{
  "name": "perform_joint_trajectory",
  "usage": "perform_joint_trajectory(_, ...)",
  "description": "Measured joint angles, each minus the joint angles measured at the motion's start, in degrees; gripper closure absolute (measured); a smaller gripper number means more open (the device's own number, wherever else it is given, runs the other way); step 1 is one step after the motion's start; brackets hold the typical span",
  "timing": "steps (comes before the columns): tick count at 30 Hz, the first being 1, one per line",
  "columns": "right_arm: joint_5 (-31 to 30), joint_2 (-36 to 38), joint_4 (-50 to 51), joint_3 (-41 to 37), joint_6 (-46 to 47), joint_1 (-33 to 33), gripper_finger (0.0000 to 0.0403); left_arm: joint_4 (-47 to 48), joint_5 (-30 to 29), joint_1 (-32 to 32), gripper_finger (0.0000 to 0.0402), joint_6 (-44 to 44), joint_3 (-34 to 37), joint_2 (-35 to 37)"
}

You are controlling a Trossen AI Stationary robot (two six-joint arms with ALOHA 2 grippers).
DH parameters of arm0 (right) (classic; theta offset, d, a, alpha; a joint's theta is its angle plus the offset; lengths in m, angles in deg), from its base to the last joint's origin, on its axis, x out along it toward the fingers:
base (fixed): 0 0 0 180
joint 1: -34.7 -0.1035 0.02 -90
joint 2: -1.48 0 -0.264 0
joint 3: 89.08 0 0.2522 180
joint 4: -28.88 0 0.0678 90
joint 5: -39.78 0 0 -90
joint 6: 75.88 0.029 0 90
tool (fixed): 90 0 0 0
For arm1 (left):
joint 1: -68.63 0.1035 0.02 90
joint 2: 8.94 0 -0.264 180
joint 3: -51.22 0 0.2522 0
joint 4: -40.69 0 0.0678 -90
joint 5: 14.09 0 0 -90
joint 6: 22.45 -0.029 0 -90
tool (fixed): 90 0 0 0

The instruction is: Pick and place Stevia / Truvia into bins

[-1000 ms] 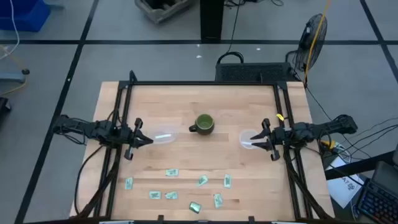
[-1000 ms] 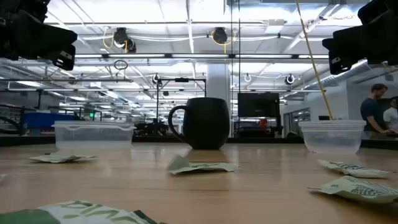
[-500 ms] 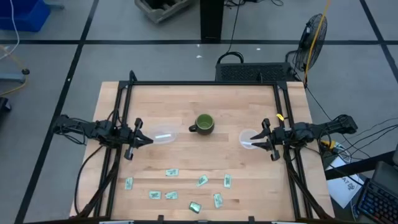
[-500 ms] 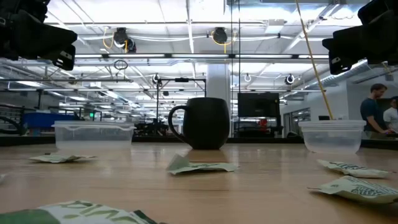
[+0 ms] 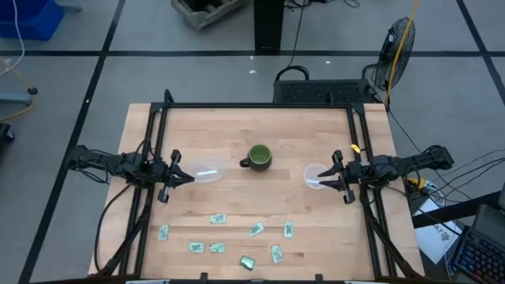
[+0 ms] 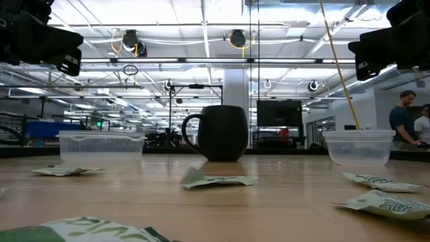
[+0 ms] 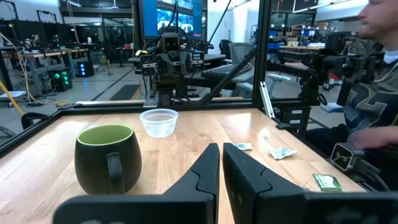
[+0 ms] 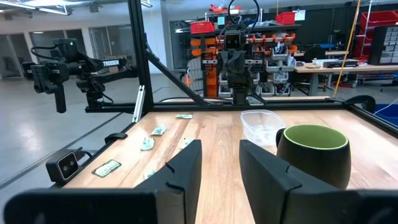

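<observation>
Stevia packets (image 5: 229, 237) lie scattered along the table's (image 5: 260, 126) near edge, 8 that I can count, none in a bin yet. On the left, the left gripper (image 5: 183, 178) hovers at the left bin (image 5: 208, 173), fingers nearly together with just a slit between them. Centre stage, the green mug (image 5: 259, 157) sits between both bins. Over right, the right gripper (image 5: 323, 177) hangs over the right bin (image 5: 317, 176), fingers slightly apart. The risk, I'd say: those packets are flat and thin, so closing fingers could slide one away, and a careless swing could knock a light bin.
</observation>
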Motion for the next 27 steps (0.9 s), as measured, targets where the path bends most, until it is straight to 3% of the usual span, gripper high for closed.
perform_joint_trajectory(17,0.0,0.0,0.0,0.0,-0.2,0.0,0.0303,0.0,0.0,0.0,0.0376,0.0,0.0,0.0)
perform_joint_trajectory(22,-7.6,0.0,-0.3,0.0,-17.8,0.2,0.0303,0.0,0.0,0.0,0.0376,0.0,0.0,0.0)
perform_joint_trajectory(27,-13.4,0.0,-0.7,0.0,-27.1,0.2,0.0303,0.0,0.0,0.0,0.0376,0.0,0.0,0.0)
